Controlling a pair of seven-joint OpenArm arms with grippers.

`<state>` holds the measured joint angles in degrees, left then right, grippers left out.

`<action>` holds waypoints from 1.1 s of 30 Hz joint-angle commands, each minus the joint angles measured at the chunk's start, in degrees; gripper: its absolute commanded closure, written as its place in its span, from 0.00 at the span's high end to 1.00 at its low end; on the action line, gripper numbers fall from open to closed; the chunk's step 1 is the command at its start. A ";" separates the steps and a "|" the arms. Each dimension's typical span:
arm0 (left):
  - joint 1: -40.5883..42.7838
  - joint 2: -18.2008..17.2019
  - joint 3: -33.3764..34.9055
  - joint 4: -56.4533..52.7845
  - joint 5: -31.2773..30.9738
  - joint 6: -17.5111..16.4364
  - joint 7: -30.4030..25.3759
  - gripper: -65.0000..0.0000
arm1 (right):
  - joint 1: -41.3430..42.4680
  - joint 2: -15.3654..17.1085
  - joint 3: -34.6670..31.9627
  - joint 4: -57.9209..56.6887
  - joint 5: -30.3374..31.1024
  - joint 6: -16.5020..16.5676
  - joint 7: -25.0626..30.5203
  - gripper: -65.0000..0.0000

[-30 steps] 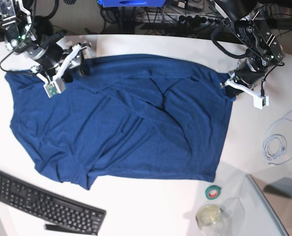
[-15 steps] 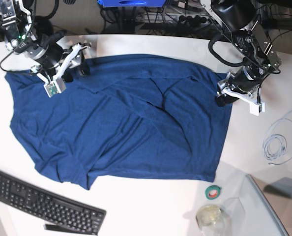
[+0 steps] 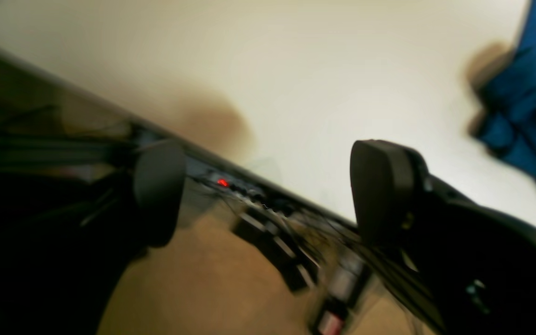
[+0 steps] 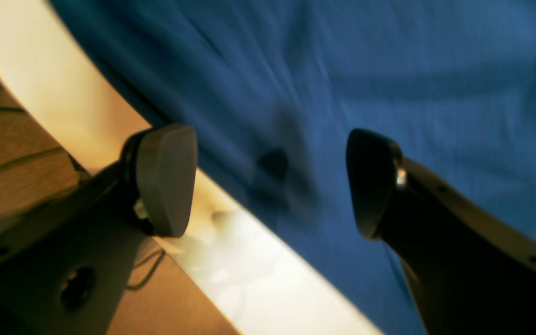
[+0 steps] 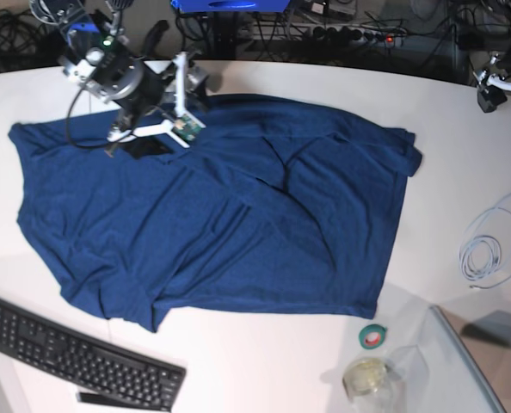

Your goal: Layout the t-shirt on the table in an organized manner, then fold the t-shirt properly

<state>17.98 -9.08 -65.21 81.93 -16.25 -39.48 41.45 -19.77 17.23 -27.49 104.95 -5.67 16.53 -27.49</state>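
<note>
The right gripper (image 4: 270, 181) was spread wide, its two dark fingers (image 4: 165, 179) well apart with nothing between them. In the base view this arm reached in from the far left corner, its wrist tilted and the right gripper (image 5: 165, 107) hanging over the t-shirt (image 5: 221, 224). The left gripper (image 3: 268, 195) also stood wide, its fingers (image 3: 382, 190) holding nothing, above the table (image 3: 296, 70) edge. In the base view only its tip showed at the far right edge.
</note>
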 commanded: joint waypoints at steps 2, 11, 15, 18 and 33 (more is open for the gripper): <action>3.08 -0.81 -0.15 1.01 -0.85 -0.52 -5.19 0.81 | 2.49 0.30 -4.73 0.24 0.09 0.12 1.07 0.71; 6.86 -0.81 -1.47 -2.50 -1.20 -0.52 -7.03 0.81 | 12.43 -0.05 -20.12 -3.63 4.57 0.12 -7.46 0.56; 6.59 -0.81 -3.41 -5.67 -1.20 -0.52 -7.03 0.81 | 15.33 -0.05 -20.03 -4.07 9.23 0.12 -7.64 0.55; 6.59 -0.81 -3.76 -6.37 -1.20 -0.52 -7.03 0.81 | 17.00 -0.14 -20.03 -6.62 10.73 0.04 -7.72 0.55; 6.51 -0.81 -3.58 -6.37 -1.20 -0.52 -7.03 0.81 | 21.75 -4.79 -20.12 -17.61 11.96 0.04 -7.37 0.55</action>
<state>23.97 -8.78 -68.45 74.67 -16.75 -39.70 35.33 0.95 12.56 -47.77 86.50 6.02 16.53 -36.01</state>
